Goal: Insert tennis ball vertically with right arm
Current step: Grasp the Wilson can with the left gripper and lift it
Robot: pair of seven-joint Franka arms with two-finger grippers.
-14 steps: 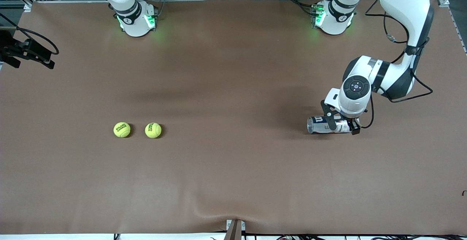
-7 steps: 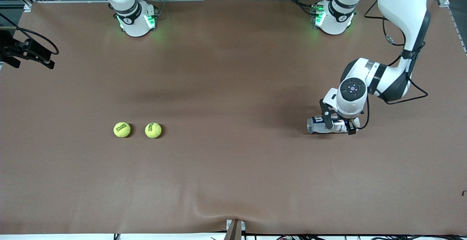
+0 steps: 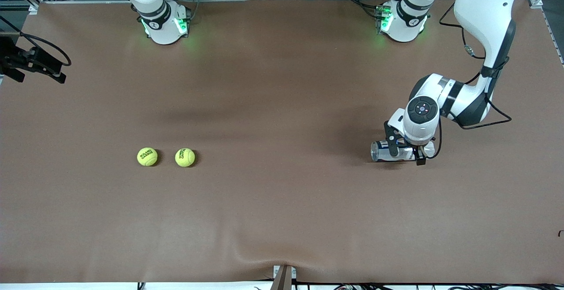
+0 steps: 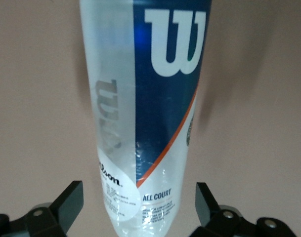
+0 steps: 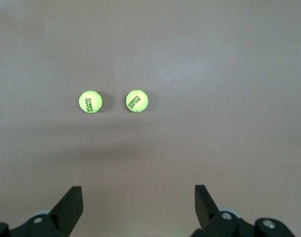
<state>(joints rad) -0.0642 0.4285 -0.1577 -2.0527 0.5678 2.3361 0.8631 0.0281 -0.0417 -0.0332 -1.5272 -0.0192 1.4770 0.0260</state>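
The left arm's wrist [image 3: 422, 120] is covering the middle and closed end of the ball can [image 3: 380, 150] lying near the bench's [image 3: 282, 219] left-arm end. In the left wrist view the picture's edges are cutting off the can's [image 4: 145, 113] two ends and the left gripper's [image 4: 139, 207] body. The right gripper [image 5: 138, 210] is showing only its spread fingers [image 5: 71, 205]; the front view is cropping that arm above its base [image 3: 161, 21]. The print on both tennis balls [image 3: 147, 156] [image 3: 185, 157] is staying too small to read there.

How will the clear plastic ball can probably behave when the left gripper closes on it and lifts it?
The can lies on its side on the table, so it may roll if nudged before the left gripper, open astride it, closes. It looks empty and clear, so probably light. Its thin glossy wall may flex or slip under a hard squeeze.
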